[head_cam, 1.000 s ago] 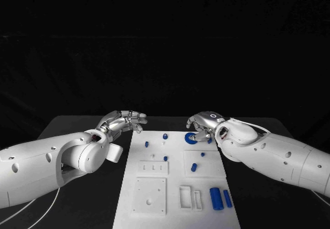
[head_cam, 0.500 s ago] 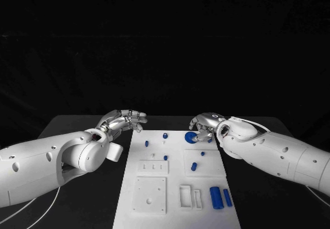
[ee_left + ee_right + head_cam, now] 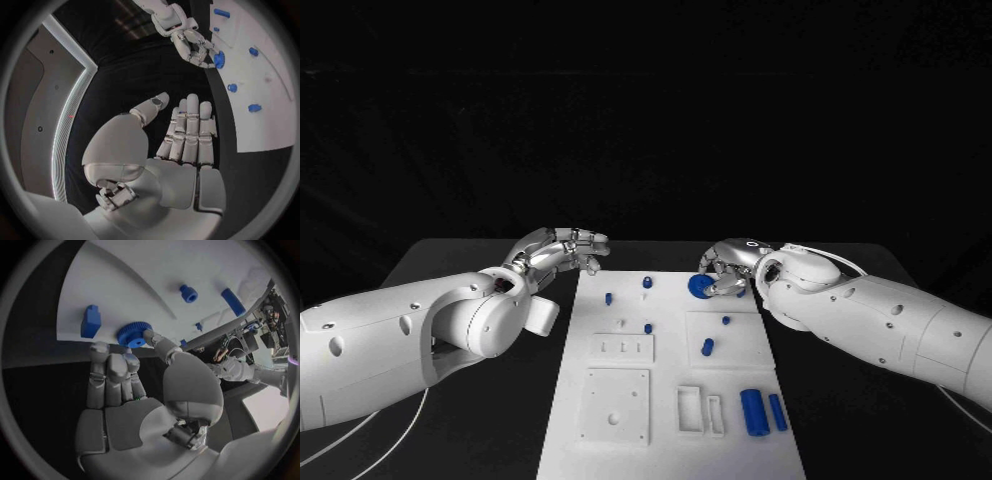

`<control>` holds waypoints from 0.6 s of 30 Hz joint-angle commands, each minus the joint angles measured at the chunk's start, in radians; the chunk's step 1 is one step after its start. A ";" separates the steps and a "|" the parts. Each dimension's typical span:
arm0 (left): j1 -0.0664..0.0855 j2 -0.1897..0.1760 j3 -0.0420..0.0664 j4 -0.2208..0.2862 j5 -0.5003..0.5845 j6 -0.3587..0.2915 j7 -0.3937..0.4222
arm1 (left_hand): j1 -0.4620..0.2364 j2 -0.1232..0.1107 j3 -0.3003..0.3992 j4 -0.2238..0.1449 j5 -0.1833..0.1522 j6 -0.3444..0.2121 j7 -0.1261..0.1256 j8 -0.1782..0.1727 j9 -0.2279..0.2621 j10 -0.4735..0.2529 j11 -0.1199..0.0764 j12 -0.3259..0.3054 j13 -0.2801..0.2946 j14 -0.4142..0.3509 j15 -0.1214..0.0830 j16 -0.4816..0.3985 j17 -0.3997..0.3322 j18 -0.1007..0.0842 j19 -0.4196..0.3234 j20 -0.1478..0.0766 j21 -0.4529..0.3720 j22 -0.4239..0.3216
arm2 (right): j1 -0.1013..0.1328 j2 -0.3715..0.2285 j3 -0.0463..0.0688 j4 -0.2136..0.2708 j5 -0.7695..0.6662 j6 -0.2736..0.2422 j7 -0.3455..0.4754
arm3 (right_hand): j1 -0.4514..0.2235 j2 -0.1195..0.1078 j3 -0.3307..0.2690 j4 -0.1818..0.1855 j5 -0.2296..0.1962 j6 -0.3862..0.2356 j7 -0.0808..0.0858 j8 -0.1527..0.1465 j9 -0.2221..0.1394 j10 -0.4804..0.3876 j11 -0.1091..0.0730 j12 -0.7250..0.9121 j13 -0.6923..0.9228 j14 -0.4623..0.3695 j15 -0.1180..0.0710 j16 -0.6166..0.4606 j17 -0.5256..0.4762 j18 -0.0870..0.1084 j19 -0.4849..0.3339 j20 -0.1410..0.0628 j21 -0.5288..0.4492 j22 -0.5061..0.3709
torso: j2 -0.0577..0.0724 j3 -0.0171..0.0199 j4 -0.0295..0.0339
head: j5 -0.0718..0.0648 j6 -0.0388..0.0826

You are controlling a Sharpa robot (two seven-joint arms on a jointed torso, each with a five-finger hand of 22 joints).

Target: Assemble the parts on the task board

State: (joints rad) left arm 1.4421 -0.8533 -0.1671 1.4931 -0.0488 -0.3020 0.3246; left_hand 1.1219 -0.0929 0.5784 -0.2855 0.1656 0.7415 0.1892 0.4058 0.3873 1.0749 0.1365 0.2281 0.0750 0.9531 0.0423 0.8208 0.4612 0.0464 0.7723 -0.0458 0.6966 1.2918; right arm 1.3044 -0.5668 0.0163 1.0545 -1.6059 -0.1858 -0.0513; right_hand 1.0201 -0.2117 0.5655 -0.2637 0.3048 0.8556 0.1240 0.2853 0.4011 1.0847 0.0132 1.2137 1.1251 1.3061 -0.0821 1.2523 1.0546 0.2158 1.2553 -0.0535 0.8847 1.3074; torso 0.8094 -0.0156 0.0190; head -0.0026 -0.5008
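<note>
Reaching around the blue gear (image 3: 700, 285) at the far end of the task board (image 3: 678, 385), the right hand (image 3: 728, 264) has its fingers (image 3: 111, 371) curled around the toothed rim; right wrist view shows thumb and fingertips touching the gear (image 3: 132, 335) at the board's edge (image 3: 112, 285). Whether the gear sits on the board or is lifted off it: cannot tell.

Left hand (image 3: 564, 252) hovers over the black tabletop (image 3: 473, 265) just off the board's far left corner, holding nothing. Left wrist view: fingers (image 3: 190, 130) straight and side by side, thumb spread away from them, palm empty. Same view shows the right hand (image 3: 190, 42) on the gear (image 3: 219, 59).

Other blue parts on the board:
- two small pegs (image 3: 646, 283) near the far edge, left of the gear, a second one (image 3: 607, 298) a bit nearer
- small peg (image 3: 648, 329) just beyond the slotted white block (image 3: 622, 349)
- small stud (image 3: 726, 321) and an oblong piece (image 3: 707, 349) on the raised right panel
- two cylinders (image 3: 751, 413) lying side by side, the thinner one (image 3: 777, 413) on the right, near the board's near right corner

White frame pieces (image 3: 691, 412) sit just left of the cylinders. Square plate with holes (image 3: 616, 408) is near the near left corner.
</note>
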 commanded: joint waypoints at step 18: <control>0.001 0.001 0.001 0.001 -0.006 0.008 0.002 | 0.005 -0.003 0.003 0.001 -0.003 0.001 0.005 -0.004 -0.002 -0.003 0.007 -0.005 -0.002 0.005 0.002 0.004 -0.002 0.021 0.001 -0.009 0.005 -0.002 | -0.011 0.008 -0.008 -0.008 -0.022 0.084 0.005 | 0.007 0.034 0.075 0.026 -0.117 0.090 -0.002 0.034 0.011 -0.015 -0.003 0.005 -0.001 0.001 -0.017 -0.011 0.005 0.046 -0.005 0.002 -0.004 0.014 | 0.000 0.0000 -0.0007 | 0.001 -0.007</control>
State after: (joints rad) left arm 1.4421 -0.8537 -0.1672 1.4927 -0.0495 -0.3017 0.3234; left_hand 1.1219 -0.0929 0.5784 -0.2856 0.1656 0.7414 0.1892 0.4058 0.3872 1.0749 0.1365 0.2281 0.0747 0.9531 0.0423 0.8208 0.4603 0.0580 0.7723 -0.0457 0.6966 1.2909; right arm 1.3033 -0.5607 0.0153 1.0472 -1.5994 -0.1694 -0.0412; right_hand 1.0333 -0.1776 0.6347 -0.2364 0.1897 0.8816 0.0980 0.3135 0.4135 1.0806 0.0091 1.2123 1.1244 1.3077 -0.0913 1.2478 1.0591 0.2159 1.2553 -0.0529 0.8846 1.3074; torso 0.8084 -0.0156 0.0176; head -0.0013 -0.5071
